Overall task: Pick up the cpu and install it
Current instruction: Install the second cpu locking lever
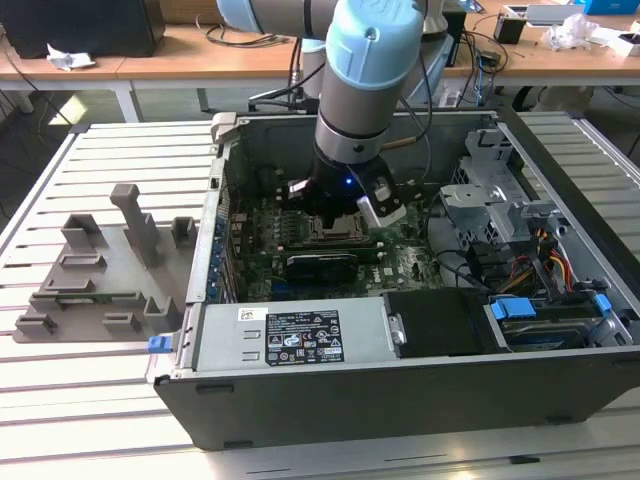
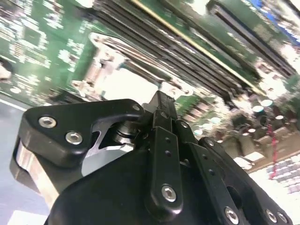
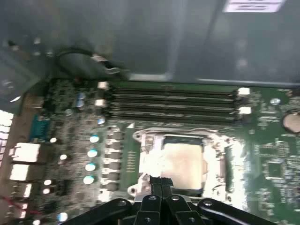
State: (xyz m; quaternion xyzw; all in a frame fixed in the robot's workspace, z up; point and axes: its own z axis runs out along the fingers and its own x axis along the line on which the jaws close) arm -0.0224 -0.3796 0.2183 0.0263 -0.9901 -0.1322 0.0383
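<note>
In the exterior view my arm reaches down into the open computer case [image 1: 400, 380], which lies on its side on the slatted counter [image 1: 110, 400]. My pincer [image 1: 335, 215] hangs low over the motherboard [image 1: 400, 262], directly above the socket frame [image 1: 335, 232]. The cpu itself I cannot make out from here, as my wrist covers most of the socket. On the exterior view's left, right beside the case, the grey plastic tray [image 1: 95, 275] with its upright blocks sits on the counter.

In the second wrist view my pincer [image 2: 161, 101] fills the near part of the picture, its fingers [image 2: 164, 122] drawn tight together with nothing between them. Just past the tips, the cpu [image 2: 126, 84] shows as a pale glaring patch inside the socket frame [image 2: 101, 47].

In the first wrist view the cpu [image 3: 180, 161] lies flat inside the socket frame [image 3: 140, 140], its silver top shining, with the row of memory slots [image 3: 173, 105] on its far side. My pincer [image 3: 161, 180] sits closed at the near edge of the chip, its tips just over the rim, gripping nothing.
</note>
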